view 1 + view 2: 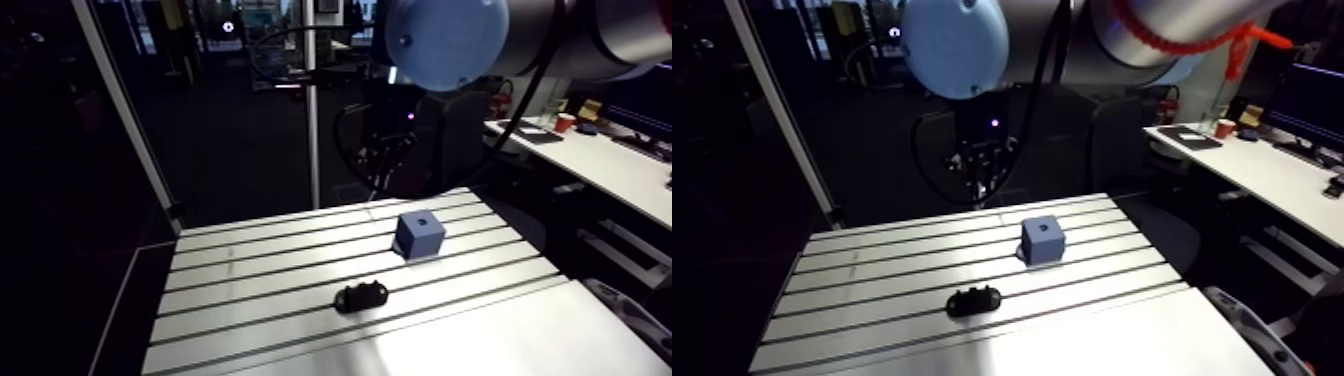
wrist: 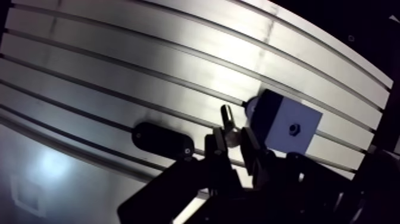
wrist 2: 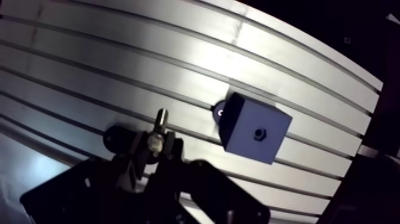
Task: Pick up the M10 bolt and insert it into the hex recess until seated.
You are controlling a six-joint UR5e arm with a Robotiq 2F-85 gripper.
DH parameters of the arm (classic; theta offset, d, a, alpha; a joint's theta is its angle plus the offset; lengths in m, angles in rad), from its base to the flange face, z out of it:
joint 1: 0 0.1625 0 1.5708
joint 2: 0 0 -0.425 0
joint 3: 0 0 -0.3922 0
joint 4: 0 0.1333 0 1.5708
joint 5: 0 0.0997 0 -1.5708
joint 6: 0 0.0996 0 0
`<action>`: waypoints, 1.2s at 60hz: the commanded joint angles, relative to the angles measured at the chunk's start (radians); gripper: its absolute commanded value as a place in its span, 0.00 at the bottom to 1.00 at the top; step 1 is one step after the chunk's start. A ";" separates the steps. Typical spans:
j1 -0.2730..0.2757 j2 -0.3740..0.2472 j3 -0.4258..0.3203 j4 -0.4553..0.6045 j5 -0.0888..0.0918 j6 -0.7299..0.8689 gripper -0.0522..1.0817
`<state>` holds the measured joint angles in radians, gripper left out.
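My gripper (image 3: 154,144) is shut on the M10 bolt (image 3: 160,124), whose threaded shank sticks out past the fingertips. In the wrist view the blue block (image 3: 253,128) lies on the slotted table beside and ahead of the gripper. Its hex recess (image 3: 259,133) shows as a small dark hole in the top face. In the arm view the block (image 1: 420,236) stands at the table's right middle. The gripper (image 1: 978,172) hangs dark and high near the table's far edge, well above the block.
A black oblong holder (image 1: 360,297) lies on the slotted aluminium table (image 1: 260,270) in front of and left of the block; in the wrist view this holder (image 2: 162,141) sits beside the fingers. A metal post (image 1: 311,120) rises behind the table's far edge.
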<state>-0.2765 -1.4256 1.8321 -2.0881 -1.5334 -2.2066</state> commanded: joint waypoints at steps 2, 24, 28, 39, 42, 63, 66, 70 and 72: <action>-0.108 0.098 -0.251 0.249 -0.083 -0.357 0.74; -0.127 0.178 -0.304 0.258 -0.141 -0.376 0.74; -0.128 0.191 -0.313 0.273 -0.151 -0.376 0.74; -0.127 0.205 -0.319 0.289 -0.156 -0.385 0.75; -0.127 0.207 -0.316 0.289 -0.156 -0.387 0.75; -0.124 0.227 -0.289 0.305 -0.161 -0.388 0.75; -0.124 0.227 -0.287 0.305 -0.161 -0.387 0.75; -0.124 0.227 -0.277 0.304 -0.163 -0.387 0.75; -0.124 0.226 -0.272 0.301 -0.165 -0.387 0.75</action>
<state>-0.4015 -1.2056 1.5404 -1.7866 -1.6932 -2.5941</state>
